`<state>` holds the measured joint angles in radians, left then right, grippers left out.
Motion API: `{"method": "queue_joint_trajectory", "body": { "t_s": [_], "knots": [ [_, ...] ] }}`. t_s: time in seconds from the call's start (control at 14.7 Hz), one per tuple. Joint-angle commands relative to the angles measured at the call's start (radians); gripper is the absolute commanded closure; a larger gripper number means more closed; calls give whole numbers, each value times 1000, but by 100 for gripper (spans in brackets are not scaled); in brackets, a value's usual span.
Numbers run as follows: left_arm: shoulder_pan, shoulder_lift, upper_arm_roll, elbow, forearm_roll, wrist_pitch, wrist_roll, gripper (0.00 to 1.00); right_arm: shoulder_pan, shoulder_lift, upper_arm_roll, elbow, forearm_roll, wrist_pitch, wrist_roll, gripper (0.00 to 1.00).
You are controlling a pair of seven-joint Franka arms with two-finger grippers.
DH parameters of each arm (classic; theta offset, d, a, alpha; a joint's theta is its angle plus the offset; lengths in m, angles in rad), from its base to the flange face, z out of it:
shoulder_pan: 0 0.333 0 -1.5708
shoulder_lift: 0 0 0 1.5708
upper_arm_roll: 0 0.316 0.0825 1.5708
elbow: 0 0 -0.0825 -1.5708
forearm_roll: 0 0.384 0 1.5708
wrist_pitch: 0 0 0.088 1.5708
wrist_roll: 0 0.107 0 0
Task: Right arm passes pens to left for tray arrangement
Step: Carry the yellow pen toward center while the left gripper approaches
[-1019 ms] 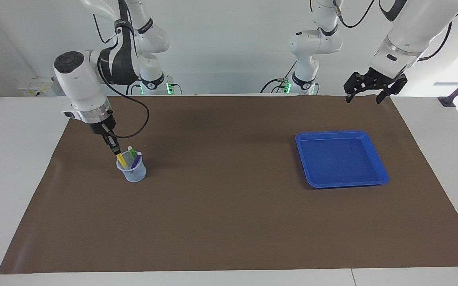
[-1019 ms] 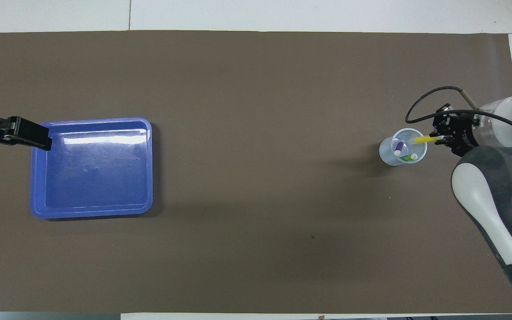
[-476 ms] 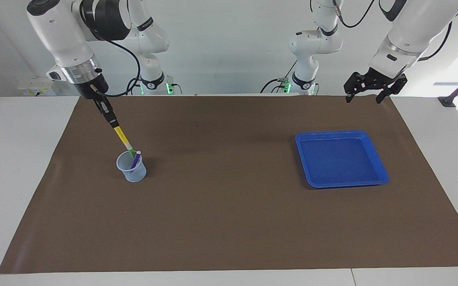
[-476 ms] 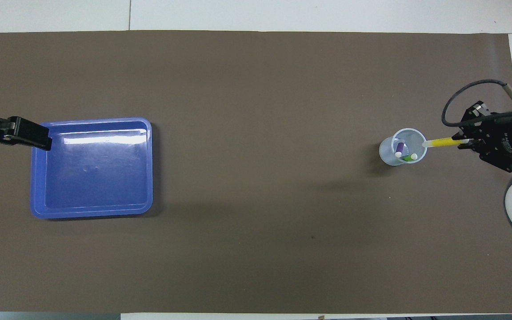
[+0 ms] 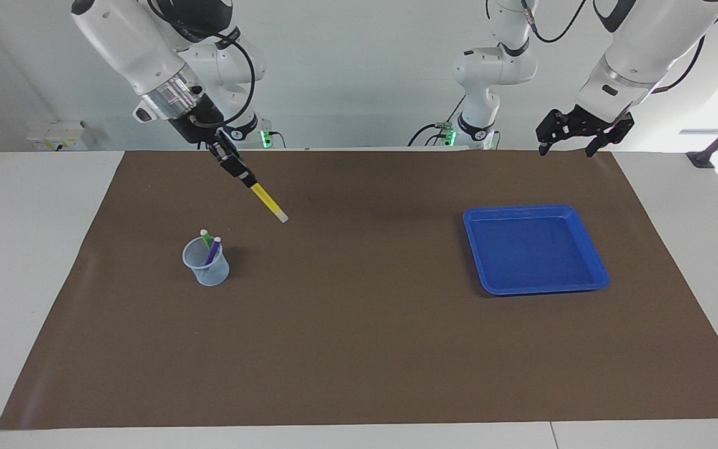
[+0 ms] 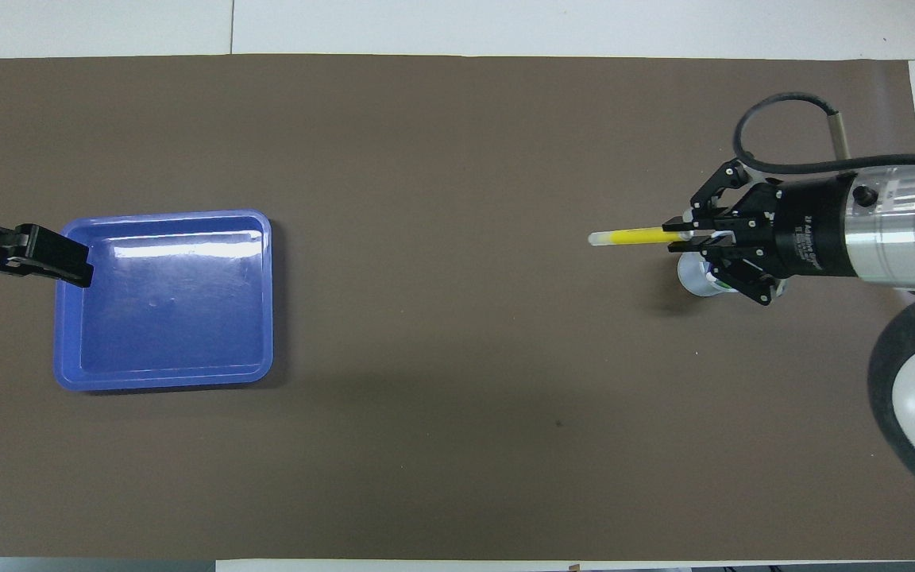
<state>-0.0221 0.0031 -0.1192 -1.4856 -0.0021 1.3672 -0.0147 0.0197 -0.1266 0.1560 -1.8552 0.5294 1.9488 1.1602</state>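
The yellow pen [image 5: 267, 201] is clamped at its upper end by the closed fingers of the right gripper [image 5: 244, 178] and is held slanted in the air over the brown mat [image 5: 359, 349], its pale end lowest and pointed toward the left arm's end of the table. In the facing view the pen is seen well clear of the cup [image 5: 207, 262]; in the overhead view the raised gripper [image 6: 684, 237] covers most of the cup [image 6: 692, 278], so its contents are hidden there. Only the facing view shows what is in the cup: the green pen [image 5: 205, 237] and the purple pen [image 5: 213, 249] are stood leaning in it, pale ends up. The blue tray [image 5: 589, 249] is set flat on the mat toward the left arm's end, well apart from the cup, with nothing seen in it. The left gripper [image 5: 573, 138] is held with fingers spread, gripping nothing, over the left arm's end of the mat; in the overhead view it [image 6: 68, 266] overlaps the tray's rim [image 6: 164, 377].
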Motion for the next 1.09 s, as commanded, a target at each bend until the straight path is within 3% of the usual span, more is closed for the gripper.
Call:
{"method": "queue_joint_trajectory", "body": {
  "t_s": [0.0,0.27,0.48,0.82,1.02],
  "knots": [
    [4,-48,12,-22,-48,-2,-13,0,-4,21,91,10,46,51,88,100],
    [8,-60,12,-51,-264,50,-400,0,-4,36,177,16,199,131,134,100],
    [-15,-61,-5,-70,-415,118,-835,0,-4,74,224,40,276,182,137,100],
    [-94,-77,-25,-168,-573,413,-1397,0,-4,134,302,137,282,209,197,100],
    [-142,-74,-24,-217,-629,474,-1579,0,-4,142,321,149,280,225,205,100]
  ]
}}
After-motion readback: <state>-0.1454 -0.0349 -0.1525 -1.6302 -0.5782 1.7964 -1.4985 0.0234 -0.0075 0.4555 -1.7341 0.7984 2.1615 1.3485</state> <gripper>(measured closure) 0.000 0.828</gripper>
